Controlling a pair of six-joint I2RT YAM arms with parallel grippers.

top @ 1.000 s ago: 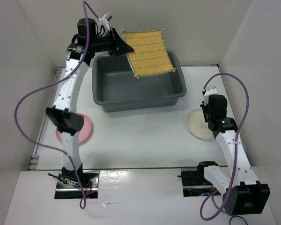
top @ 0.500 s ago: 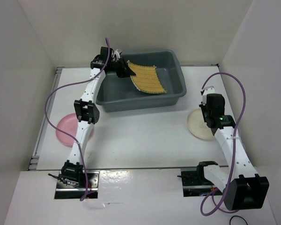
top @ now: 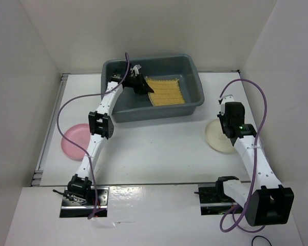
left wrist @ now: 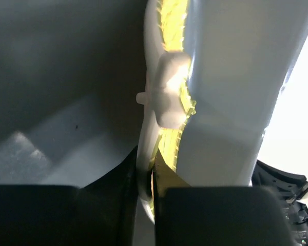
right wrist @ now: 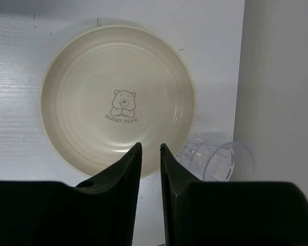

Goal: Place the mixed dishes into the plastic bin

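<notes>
The yellow woven placemat [top: 167, 92] now lies low inside the plastic bin [top: 196, 72], spread across the right half of its floor. A second ago it hung in the air above the bin's far rim, and half a second ago it was tilted partway down into the bin. The left gripper [top: 145, 87] has come down with it and now reaches over the bin's left wall. In the left wrist view a strip of yellow weave [left wrist: 167, 146] is still squeezed between the fingers, against the grey inside of the bin [left wrist: 51, 77], so the mat is lowered but not let go. My reading is that this first item is all but delivered. What remains is for the fingers to part and the arm to lift out without dragging the mat back up. The pink plate [top: 74, 141] sits on the table [top: 154, 148] well to the near-left of the bin, untouched. The cream-white plate [top: 217, 139] sits to the near-right of the bin, with the right gripper [top: 226, 131] poised over it. From that wrist, the two fingers stand a narrow slit apart over the plate's [right wrist: 118, 97] near rim and clamp nothing. A clear cup [right wrist: 215, 161] stands just beside the plate, on the side away from the bin, and it could get knocked when the plate is picked up.
</notes>
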